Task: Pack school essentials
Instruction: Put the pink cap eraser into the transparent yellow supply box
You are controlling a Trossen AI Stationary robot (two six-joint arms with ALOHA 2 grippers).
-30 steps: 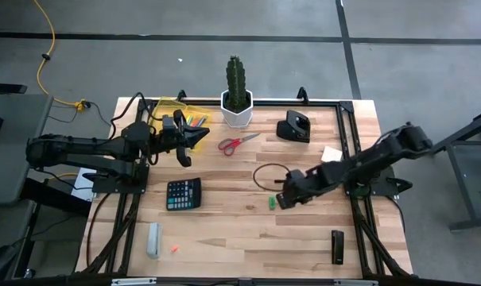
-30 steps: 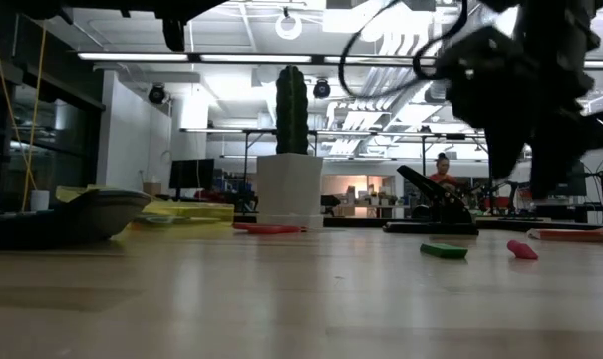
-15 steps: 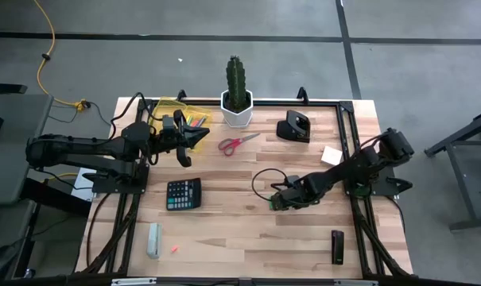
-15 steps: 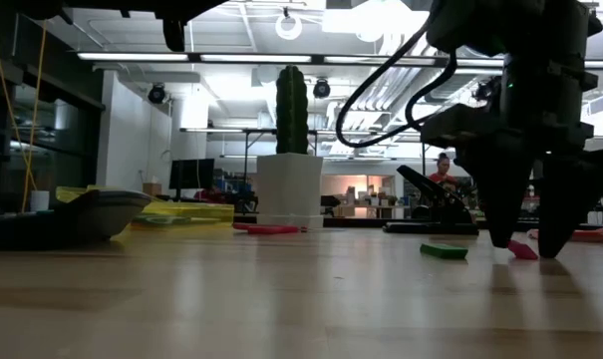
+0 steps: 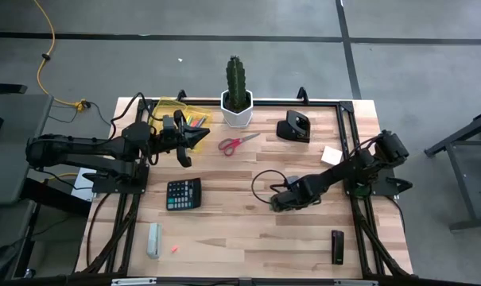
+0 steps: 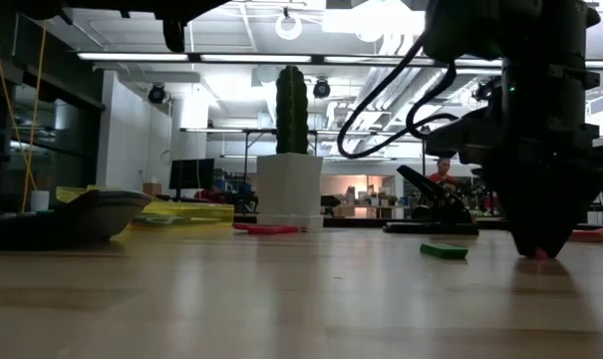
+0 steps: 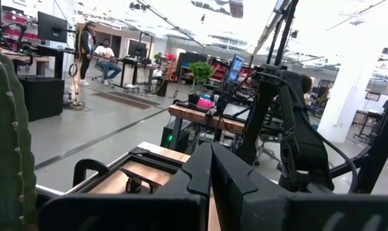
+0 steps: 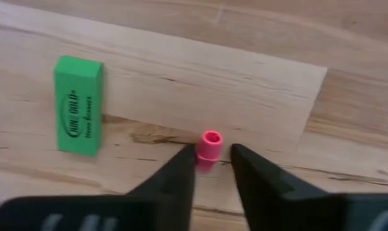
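Right gripper (image 8: 213,163) lowered, narrow around pink cap (image 8: 210,145); green eraser (image 8: 78,105) reads "Eraser".

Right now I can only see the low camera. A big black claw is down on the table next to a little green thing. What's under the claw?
Observer: The right gripper is open, and a small pink piece sits on the wood between its fingers.
Operator: Is the green thing touching it?
Observer: No. The green eraser lies flat, apart from the pink piece and outside the fingers.
Operator: Where's the other arm?
Observer: The left gripper is shut, beside the yellow tray and not far from the red-handled scissors.
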